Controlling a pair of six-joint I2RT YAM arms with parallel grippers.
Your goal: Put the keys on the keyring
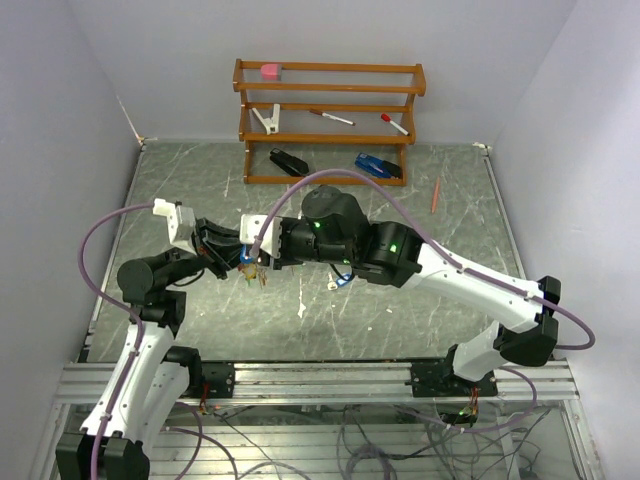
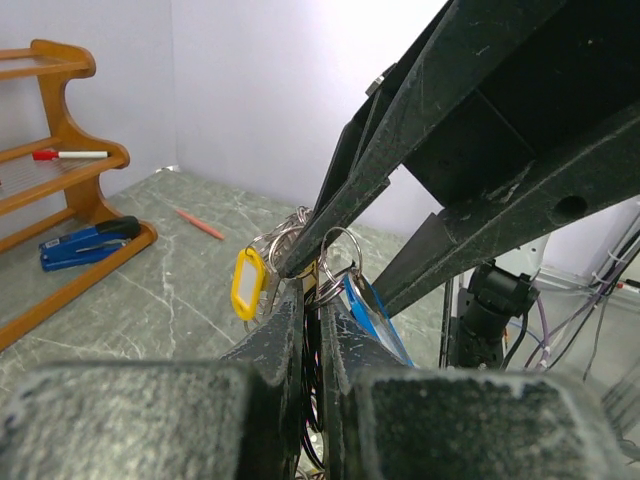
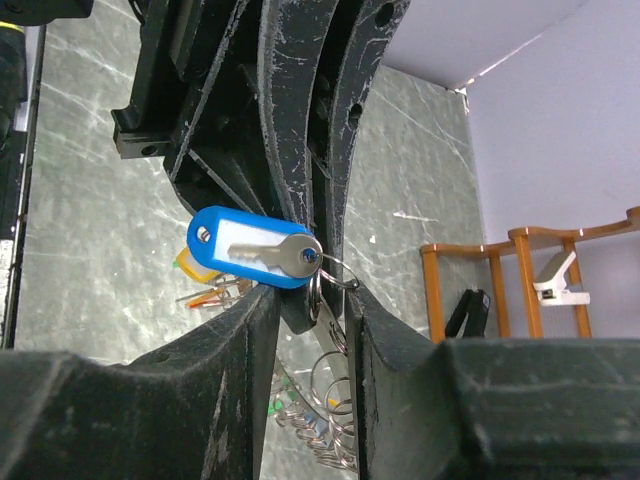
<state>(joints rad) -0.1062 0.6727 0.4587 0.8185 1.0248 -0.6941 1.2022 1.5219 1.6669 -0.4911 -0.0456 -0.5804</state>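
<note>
While left pincer [image 2: 310,297] clamps keys [image 3: 250,255], right pincer [image 3: 312,300] open, wooden rack [image 1: 330,69] behind.

The keys [image 3: 250,255] hang above the table [image 1: 200,190], before the rack [image 1: 330,120].

Two arms, left arm [image 1: 135,375] at 7 o'clock and right arm [image 1: 480,285] at 4 o'clock of the top view: white shell links between rounded black joint housings, black blocks at the bases. A lilac cable [image 1: 84,250] looped along each arm; small green lights [image 1: 393,243] on the right arm's black housings. Fingers [image 2: 265,360] matt black, tapered, scuffed with pale scratches, one with a round hole.
</note>
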